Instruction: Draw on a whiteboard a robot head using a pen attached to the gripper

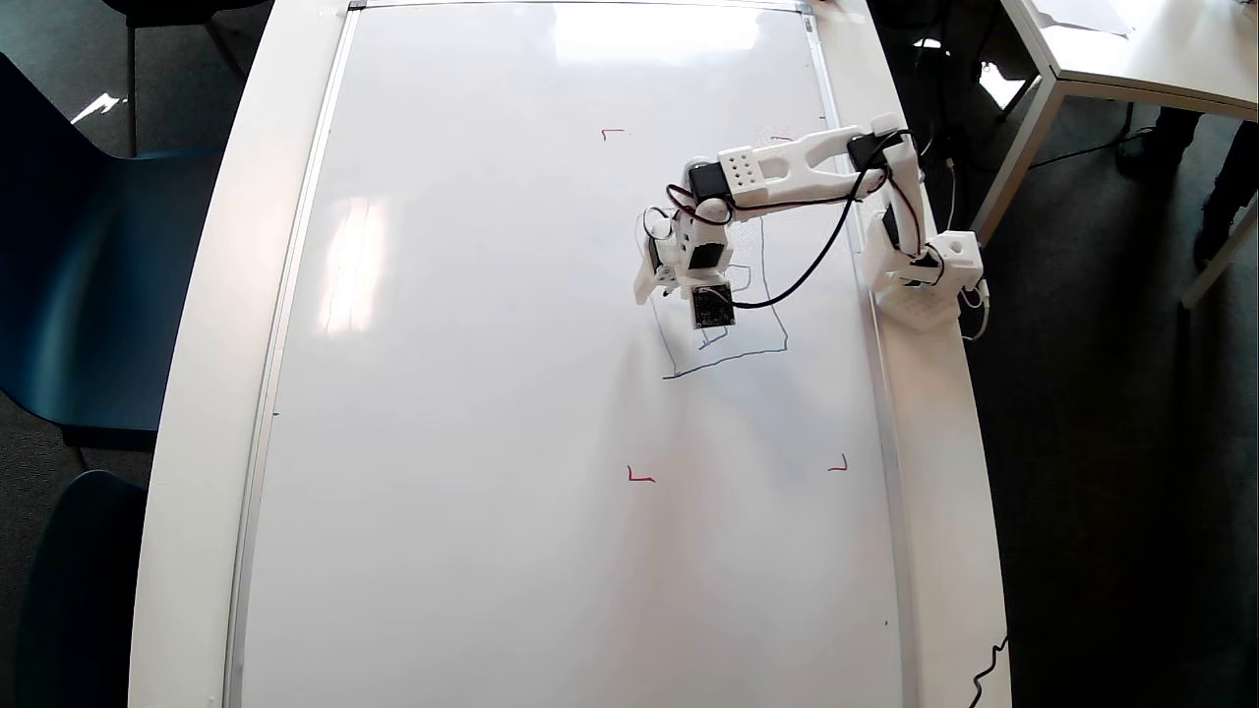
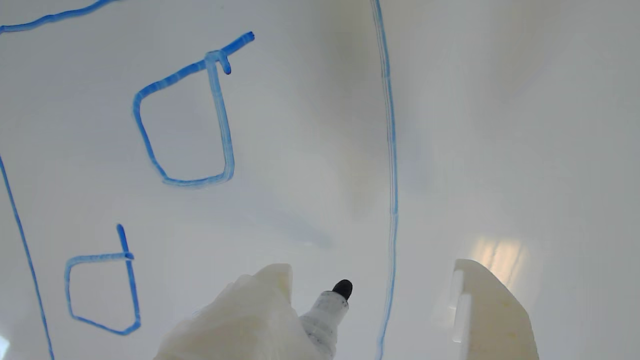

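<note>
pen [image 2: 330,310] left of robot head [image 2: 391,150] edge, above whiteboard [image 1: 492,393]

1. Arm [image 1: 807,167]: white printed links, black servos at the joints.
2. Perforated white base [image 1: 920,307] at 3 o'clock of the overhead view.
3. Black and red wires [image 1: 836,236] loop along it.
4. Gripper [image 2: 372,280]: cream-white, translucent fingers [image 2: 492,310].

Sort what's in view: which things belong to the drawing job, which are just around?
In the job:
- whiteboard
- robot head, blue outline with two small squares visible in the wrist view
- pen, tip beside the long blue line
- gripper

Just around:
- red corner marks
- blue chairs
- second table
- black cable
</note>
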